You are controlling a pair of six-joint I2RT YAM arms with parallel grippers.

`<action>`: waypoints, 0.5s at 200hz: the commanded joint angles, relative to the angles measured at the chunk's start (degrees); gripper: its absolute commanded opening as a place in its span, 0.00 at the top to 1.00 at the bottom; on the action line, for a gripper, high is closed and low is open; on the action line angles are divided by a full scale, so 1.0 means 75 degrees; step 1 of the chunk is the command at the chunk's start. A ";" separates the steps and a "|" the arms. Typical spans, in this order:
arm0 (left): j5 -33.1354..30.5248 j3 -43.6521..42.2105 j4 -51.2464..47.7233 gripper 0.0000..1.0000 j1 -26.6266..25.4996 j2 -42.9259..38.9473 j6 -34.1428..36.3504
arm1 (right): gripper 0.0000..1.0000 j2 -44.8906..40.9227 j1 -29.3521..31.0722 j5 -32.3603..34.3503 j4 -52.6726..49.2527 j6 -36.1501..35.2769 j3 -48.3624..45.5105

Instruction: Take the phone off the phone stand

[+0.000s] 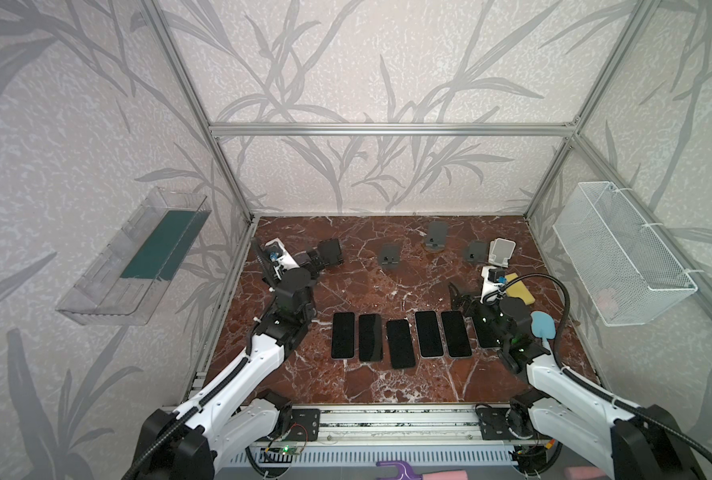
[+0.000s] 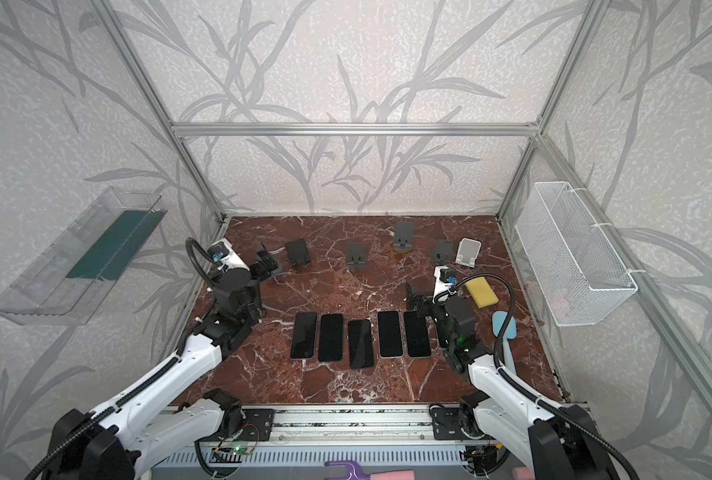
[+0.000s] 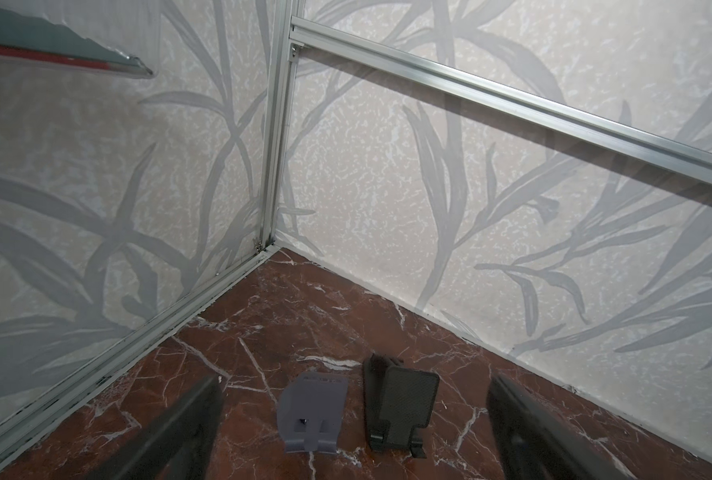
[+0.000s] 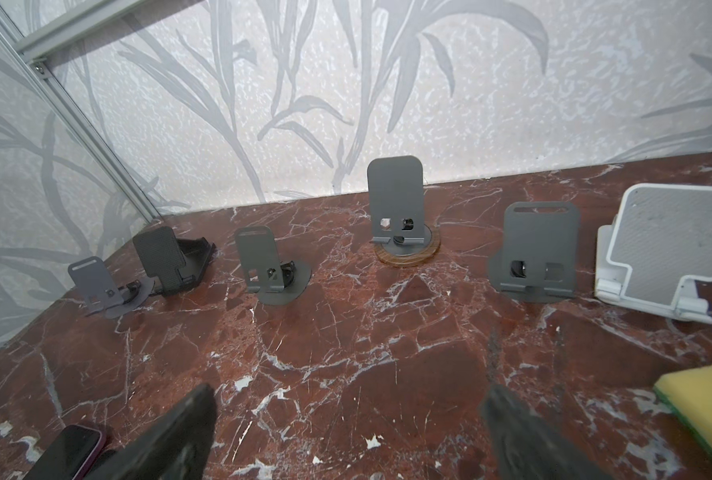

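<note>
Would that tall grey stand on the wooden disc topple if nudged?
Probably not easily: the stand sits on a wide disc, which should steady it. Its thin upright plate looks stiff, likely metal. On the smooth marble it may slide rather than tip.

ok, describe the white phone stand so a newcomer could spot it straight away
Find the white wire-mesh basket on the right wall, then drop to the far right corner of the red marble tabletop. The white plastic phone stand ends the back row of empty stands there, just beyond a yellow sponge. It alone is white; the rest are dark grey or black.
</note>
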 commanded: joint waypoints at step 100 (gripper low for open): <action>-0.0247 -0.2570 0.5436 0.01 0.0582 0.1887 0.4656 | 0.01 0.2340 0.0021 -0.1524 0.4700 -0.0464 -0.0348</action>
